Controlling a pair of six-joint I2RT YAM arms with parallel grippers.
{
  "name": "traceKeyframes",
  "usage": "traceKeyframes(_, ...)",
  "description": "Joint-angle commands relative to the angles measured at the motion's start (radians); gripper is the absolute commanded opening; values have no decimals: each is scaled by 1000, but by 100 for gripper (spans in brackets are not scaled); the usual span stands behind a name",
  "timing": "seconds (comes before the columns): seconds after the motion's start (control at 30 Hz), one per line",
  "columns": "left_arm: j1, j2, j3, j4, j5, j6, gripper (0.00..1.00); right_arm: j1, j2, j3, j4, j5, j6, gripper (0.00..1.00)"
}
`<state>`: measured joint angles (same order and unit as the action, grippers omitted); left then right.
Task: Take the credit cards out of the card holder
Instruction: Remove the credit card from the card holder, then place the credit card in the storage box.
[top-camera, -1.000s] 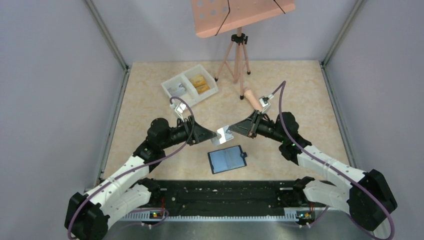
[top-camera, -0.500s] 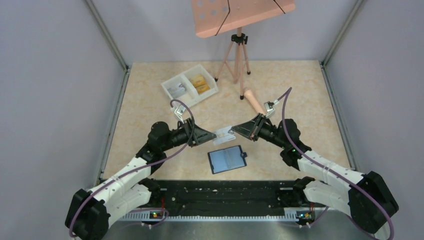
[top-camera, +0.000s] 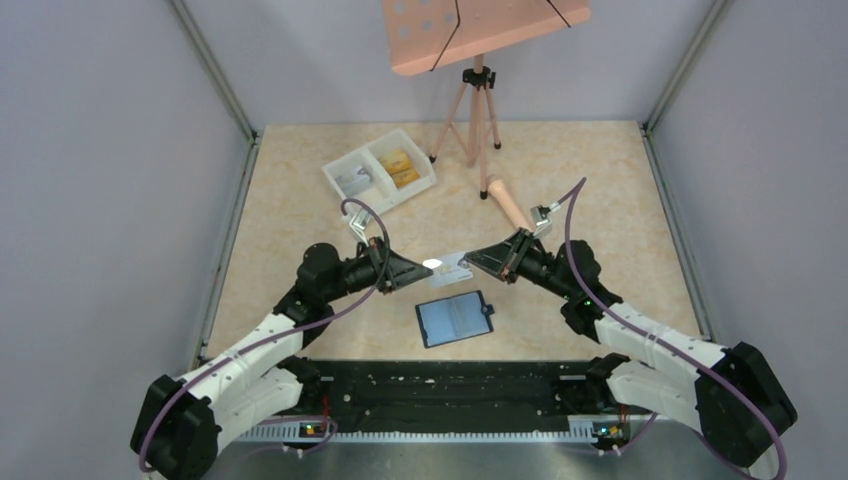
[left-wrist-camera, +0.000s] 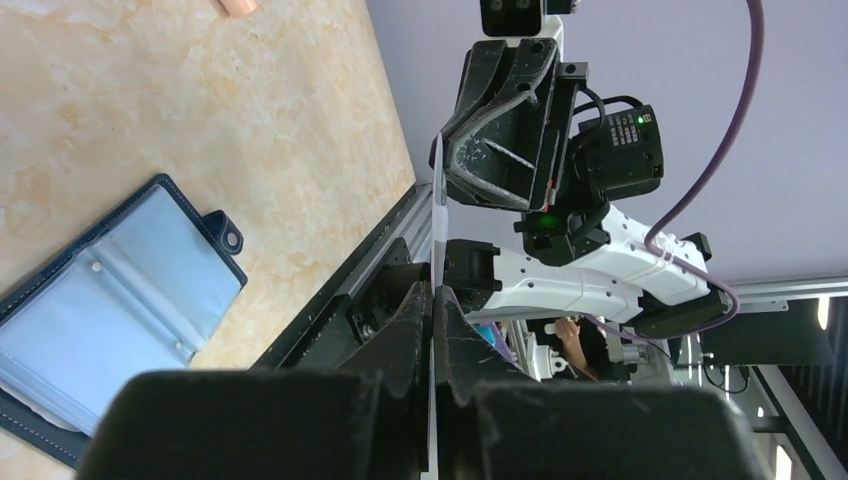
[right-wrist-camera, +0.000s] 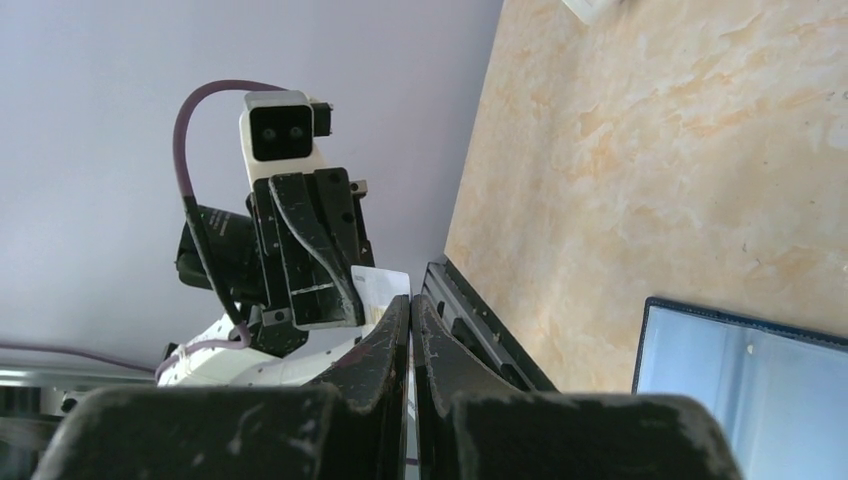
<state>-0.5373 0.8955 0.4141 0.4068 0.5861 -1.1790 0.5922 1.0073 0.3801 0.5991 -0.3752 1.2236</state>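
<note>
A: Arm pose?
B: Both stretched inward, meeting above worktop (top-camera: 300, 200); left fingers (top-camera: 420, 271) and right fingers (top-camera: 474, 262) clamped shut on opposite ends of one silver card (top-camera: 450, 267).
A: Location of card holder (top-camera: 455, 318)?
B: Lying open on worktop, near side of that card.

Bright, even overhead light; views mostly sharp, little glare.
Top view: faint soft shadows under the arms (top-camera: 262, 345) on the table (top-camera: 300, 205), one white hotspot on the left end of the card (top-camera: 452, 267), walls (top-camera: 90, 200) evenly lit with no hard shadow edges. Both wrist views: left gripper (left-wrist-camera: 432, 295) and right gripper (right-wrist-camera: 411, 305) sit at the bottom edge as dark, underexposed, soft-focus masses; background crisp. Pale sheen on the card holder (left-wrist-camera: 110, 290) plastic slots.
</note>
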Motion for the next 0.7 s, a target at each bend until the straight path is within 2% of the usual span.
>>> traceKeyframes(0.0,2,-9,-6,30,-31,4,0,-19,-17,-1,22,10,-14,0)
traceKeyframes(0.03,3,-15,-1,16,-45,12,0,-20,-18,7,9,3,-25,0)
traceKeyframes(0.2,35,-66,66,-170,-185,109,0,-20,-48,53,-107,-2,-94,26)
traceKeyframes(0.3,97,-71,146,-294,-236,192,0,-20,-86,63,-182,19,-132,36)
traceKeyframes(0.4,169,-41,254,-460,-304,292,0,-19,-116,74,-256,37,-167,50)
traceKeyframes(0.67,431,156,491,-552,-299,447,0,-20,-158,86,-356,9,-236,94)
